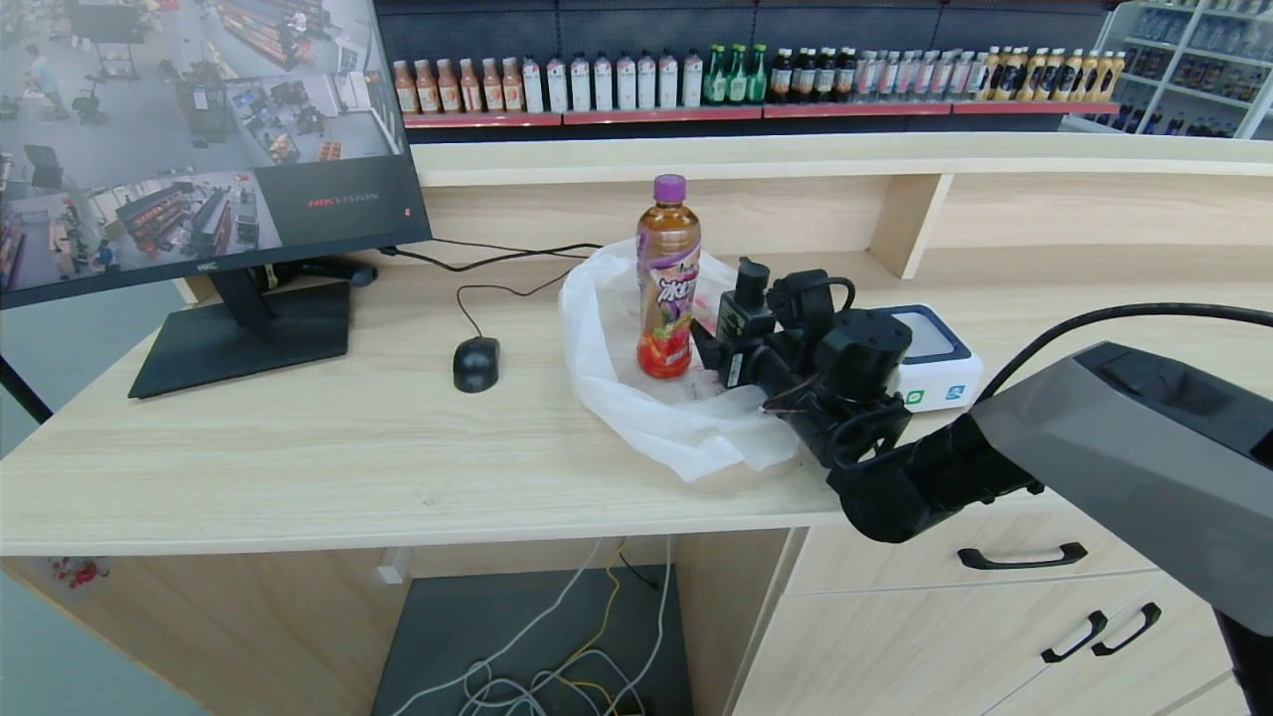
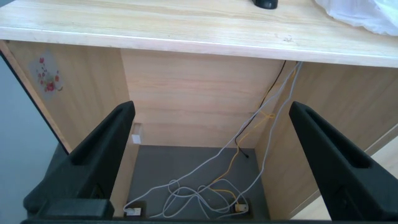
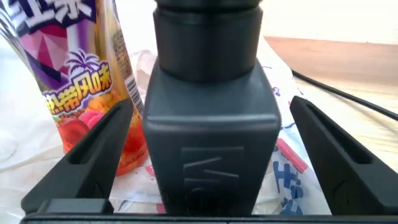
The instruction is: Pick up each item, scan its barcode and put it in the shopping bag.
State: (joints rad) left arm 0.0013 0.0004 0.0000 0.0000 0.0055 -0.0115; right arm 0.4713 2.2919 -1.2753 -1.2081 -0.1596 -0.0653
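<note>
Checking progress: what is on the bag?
A tea bottle and a dark bottle stand on the bag; the right end effector straddles the dark one. Anything beneath is covered.

Pale matt wood-grain counter (image 1: 298, 447), thin crinkled white plastic bag (image 1: 636, 418), glossy plastic bottle (image 1: 667, 259)

A large black monitor (image 1: 189, 129) stands far left on the light wooden counter (image 1: 348, 447), a black computer mouse (image 1: 476, 364) right of its stand (image 1: 244, 336). Assorted bottles (image 1: 756, 78) line the red far shelf (image 1: 656, 116). Loose cables (image 1: 557, 668) lie underneath; what looks like a flowered sticker (image 1: 72, 573) marks the near-left panel.
</note>
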